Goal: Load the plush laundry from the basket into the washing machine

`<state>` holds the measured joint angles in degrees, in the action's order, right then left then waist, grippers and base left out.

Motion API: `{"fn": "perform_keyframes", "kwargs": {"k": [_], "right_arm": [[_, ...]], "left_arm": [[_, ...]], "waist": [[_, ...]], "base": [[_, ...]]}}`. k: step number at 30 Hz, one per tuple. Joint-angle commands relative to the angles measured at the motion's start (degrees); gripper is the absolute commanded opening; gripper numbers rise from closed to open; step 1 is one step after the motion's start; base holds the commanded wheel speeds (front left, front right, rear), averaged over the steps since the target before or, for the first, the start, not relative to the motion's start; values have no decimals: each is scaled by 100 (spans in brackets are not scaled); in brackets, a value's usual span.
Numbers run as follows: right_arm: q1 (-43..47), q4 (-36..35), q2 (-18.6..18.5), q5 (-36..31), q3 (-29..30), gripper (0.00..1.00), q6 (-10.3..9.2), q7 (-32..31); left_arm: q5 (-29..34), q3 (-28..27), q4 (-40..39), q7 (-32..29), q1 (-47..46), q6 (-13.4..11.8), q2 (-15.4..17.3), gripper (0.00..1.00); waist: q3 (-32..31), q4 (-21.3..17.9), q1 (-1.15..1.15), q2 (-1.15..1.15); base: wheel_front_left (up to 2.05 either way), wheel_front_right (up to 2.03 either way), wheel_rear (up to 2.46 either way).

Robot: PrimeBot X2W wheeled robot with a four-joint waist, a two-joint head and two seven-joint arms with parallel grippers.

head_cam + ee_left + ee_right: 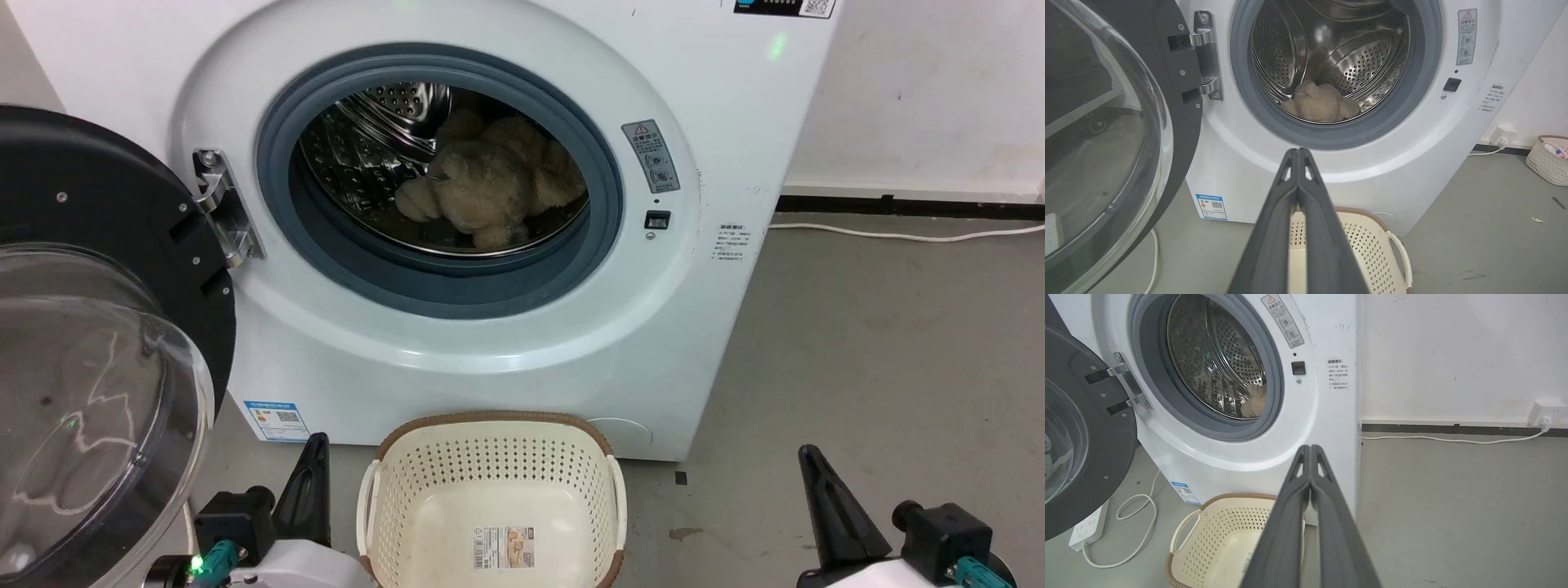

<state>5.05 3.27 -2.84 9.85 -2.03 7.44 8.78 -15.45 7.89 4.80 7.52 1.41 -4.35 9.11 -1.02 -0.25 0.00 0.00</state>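
One washing machine (571, 367) faces us, its round door (106, 269) swung open at the far left. Just right of the door, low down, our left gripper (314, 461) points upward. Its two dark fingers are pressed together, holding nothing. In the middle, the plush laundry (490, 188) lies inside the steel drum (359, 147), behind the grey seal (457, 286). Below it, on the floor close before the machine's front, stands the basket (392, 498), with just a paper label (504, 545) on its bottom. At the lower right, our right gripper (816, 478) also points up, fingers pressed together, holding nothing.

We judge the loading finished, so the step in hand is a check. To do it well, we should confirm that no fur drapes over the seal. We should also keep both arms low and apart from the door and the basket.

Counted: one machine, one door, one plush, two grippers and one power strip (1088, 528). There are two baskets: the near one, and a second basket (1549, 159) far right by the wall in the left wrist view.
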Motion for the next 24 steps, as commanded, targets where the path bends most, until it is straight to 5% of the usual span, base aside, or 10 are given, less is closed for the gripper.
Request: {"fn": "perform_keyframes", "kwargs": {"k": [1, 24], "right_arm": [[-97, -38, -2, -64, 22, 0, 2, -34], [-228, -130, -2, -359, 80, 0, 3, -304]], "left_arm": [[84, -47, -48, -28, -53, 39, -44, 0], [552, -285, -186, -259, -81, 166, -229, 0]], "waist": [[2, 0, 0, 0], [34, 8, 0, 0]], "base": [[0, 0, 0], [0, 0, 0]]}}
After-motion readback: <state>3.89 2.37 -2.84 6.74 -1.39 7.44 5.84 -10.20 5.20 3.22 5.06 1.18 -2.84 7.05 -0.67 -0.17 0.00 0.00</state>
